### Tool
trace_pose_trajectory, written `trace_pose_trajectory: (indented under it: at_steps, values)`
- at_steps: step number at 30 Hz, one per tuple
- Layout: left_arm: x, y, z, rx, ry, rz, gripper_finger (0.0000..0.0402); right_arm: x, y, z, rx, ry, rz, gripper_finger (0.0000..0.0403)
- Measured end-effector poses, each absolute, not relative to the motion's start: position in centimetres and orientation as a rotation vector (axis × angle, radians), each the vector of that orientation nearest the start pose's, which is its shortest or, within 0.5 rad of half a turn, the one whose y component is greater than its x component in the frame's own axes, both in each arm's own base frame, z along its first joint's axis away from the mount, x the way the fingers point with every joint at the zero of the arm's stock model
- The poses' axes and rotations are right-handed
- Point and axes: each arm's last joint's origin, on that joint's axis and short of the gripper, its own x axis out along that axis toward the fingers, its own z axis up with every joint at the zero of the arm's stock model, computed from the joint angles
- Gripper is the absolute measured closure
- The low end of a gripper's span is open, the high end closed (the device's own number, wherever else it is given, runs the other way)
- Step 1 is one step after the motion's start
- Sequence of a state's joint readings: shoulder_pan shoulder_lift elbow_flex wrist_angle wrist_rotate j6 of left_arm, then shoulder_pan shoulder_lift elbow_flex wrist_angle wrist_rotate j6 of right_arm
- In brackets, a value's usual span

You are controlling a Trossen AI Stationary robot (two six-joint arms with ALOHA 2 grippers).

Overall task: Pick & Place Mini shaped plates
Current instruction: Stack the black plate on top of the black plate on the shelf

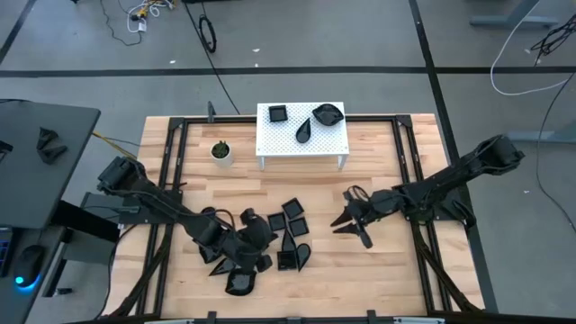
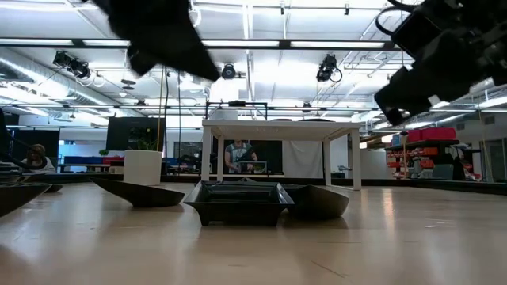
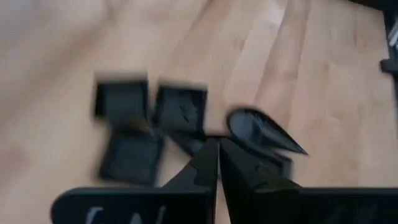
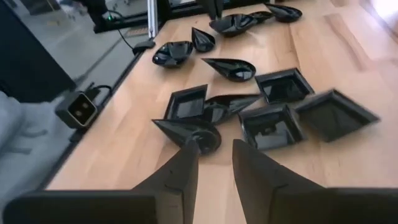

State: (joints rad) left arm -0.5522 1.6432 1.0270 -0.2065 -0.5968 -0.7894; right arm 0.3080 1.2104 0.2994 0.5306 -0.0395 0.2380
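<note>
Several glossy black mini shaped plates (image 1: 290, 236), square and teardrop, lie scattered on the wooden table's near middle. In the right wrist view these plates (image 4: 273, 124) spread out ahead of the fingers. Three more rest on the white perforated stand (image 1: 301, 146) at the back. My left gripper (image 1: 259, 230) hangs over the left part of the cluster with its fingers shut (image 3: 217, 147), tips well above the dark plates (image 3: 189, 144). To the right of the cluster my right gripper (image 1: 351, 225) stands open (image 4: 216, 152) with nothing between its fingers. My left gripper comes at the cluster slanting down from the table's left. Its shut fingertips (image 3: 208, 155) hang above a dark plate lying among the others. They do not pinch it but only stand above it.
A small white pot with a green plant (image 1: 220, 151) stands left of the stand. The stand (image 2: 269, 127) rises on legs at the table's far middle. A black frame runs along the table's left and right sides. Bare wood lies between the cluster and the stand.
</note>
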Motion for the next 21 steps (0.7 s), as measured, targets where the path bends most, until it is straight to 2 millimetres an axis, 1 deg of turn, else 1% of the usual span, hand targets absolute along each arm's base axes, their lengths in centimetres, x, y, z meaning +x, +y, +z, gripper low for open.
trace_pose_trajectory:
  at_steps: [3,4,6,10,13,18,21]
  values:
    - [28.8,-16.2,19.4,-0.589,0.676,0.357,0.0374,21.4,6.9,16.0,0.122,0.413,0.296,0.0300]
    - [28.4,-16.1,18.8,-0.657,0.710,0.370,0.0369,21.8,7.0,16.1,0.114,0.410,0.286,0.0300]
    - [27.6,-16.2,17.8,-0.730,0.775,0.379,0.0356,22.3,7.1,16.1,0.089,0.407,0.271,0.0300]
    - [26.6,-16.6,16.4,-0.775,0.789,0.369,0.0329,23.2,7.2,16.0,0.067,0.420,0.262,0.0300]
    - [26.2,-16.8,16.0,-0.799,0.789,0.352,0.0322,23.5,7.2,15.8,0.066,0.430,0.258,0.0300]
    - [25.9,-17.0,15.6,-0.812,0.826,0.323,0.0340,23.6,7.2,15.5,0.076,0.444,0.250,0.0300]
    - [25.7,-16.8,15.4,-0.792,0.858,0.340,0.0356,23.6,7.1,15.4,0.078,0.447,0.248,0.0300]
